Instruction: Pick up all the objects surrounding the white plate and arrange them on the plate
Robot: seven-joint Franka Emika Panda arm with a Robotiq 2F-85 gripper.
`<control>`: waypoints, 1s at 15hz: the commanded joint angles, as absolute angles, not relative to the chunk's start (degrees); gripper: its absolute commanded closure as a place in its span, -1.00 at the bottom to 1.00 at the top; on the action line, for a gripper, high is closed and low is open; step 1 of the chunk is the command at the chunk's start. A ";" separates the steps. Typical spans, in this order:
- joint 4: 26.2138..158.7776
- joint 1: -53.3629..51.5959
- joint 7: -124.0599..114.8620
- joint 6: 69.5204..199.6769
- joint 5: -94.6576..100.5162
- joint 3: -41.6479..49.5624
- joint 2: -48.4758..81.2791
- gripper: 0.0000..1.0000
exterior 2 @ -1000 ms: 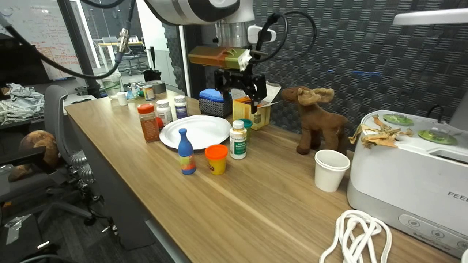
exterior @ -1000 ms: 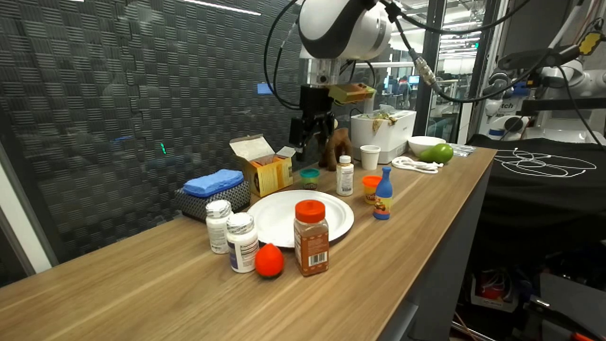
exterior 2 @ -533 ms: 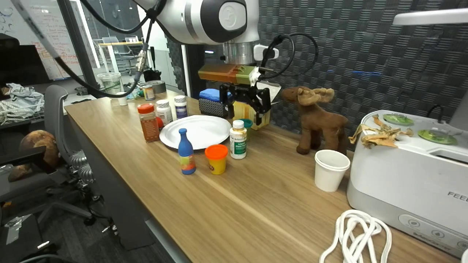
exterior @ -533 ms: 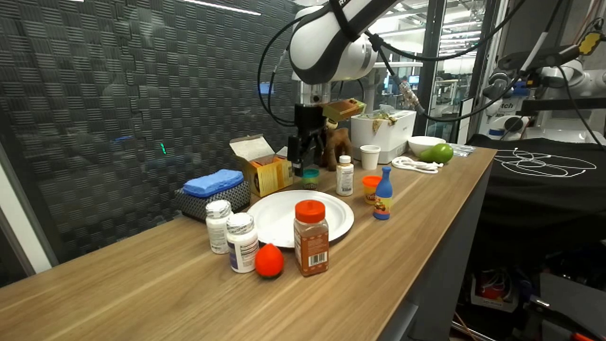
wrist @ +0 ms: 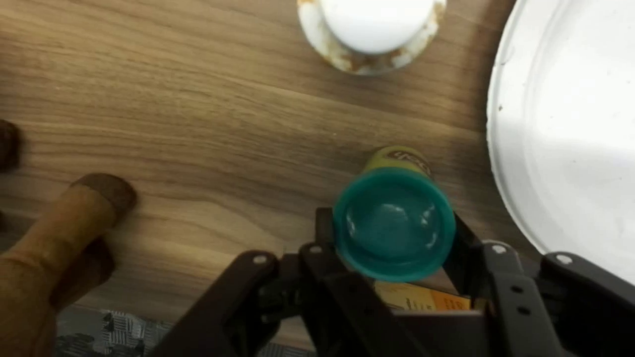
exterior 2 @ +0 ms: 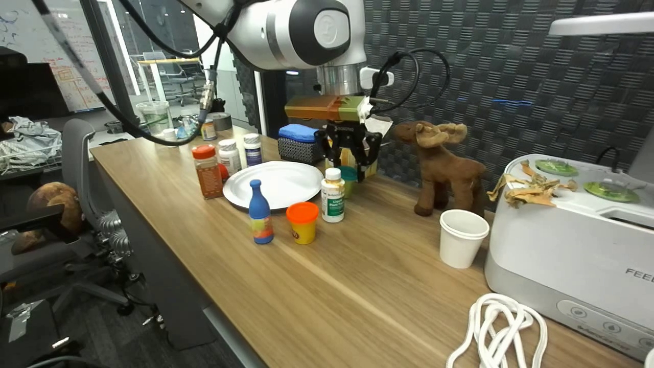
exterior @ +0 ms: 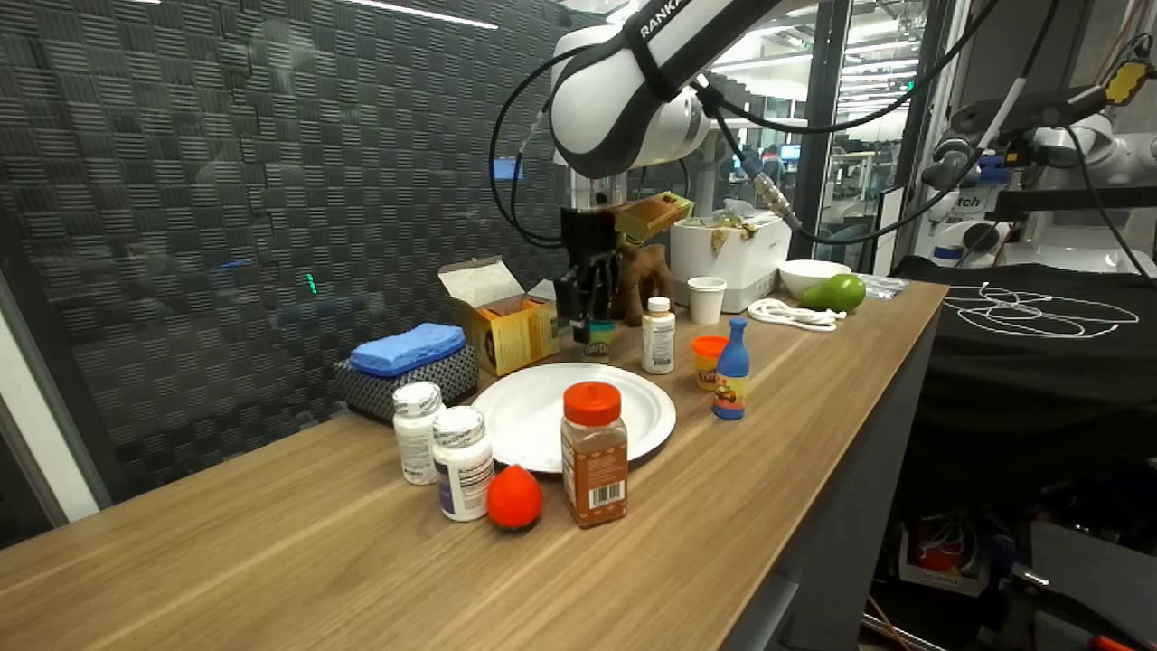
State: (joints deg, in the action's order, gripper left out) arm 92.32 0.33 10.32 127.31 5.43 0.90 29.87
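Gripper [wrist: 393,226], partly closed, pinches the teal-lidded can [wrist: 395,229] beneath an arm [exterior: 624,104] (lettered "RANKA").

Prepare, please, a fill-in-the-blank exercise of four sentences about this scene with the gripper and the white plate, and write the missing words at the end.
1. Of the teal-lidded can and the orange-lidded can, the one with the ____ lid is between the fingers of the gripper.
2. In the wrist view, the white plate appears to the ____ of the teal-lidded can.
3. The narrow-necked bottle beside the orange-lidded can has a ____ neck.
4. In an exterior view, the toy animal has a ____ body.

Missing words: teal; right; blue; brown.
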 commanded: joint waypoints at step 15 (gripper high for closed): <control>94.48 -4.51 8.80 119.50 7.80 -3.74 22.43 0.44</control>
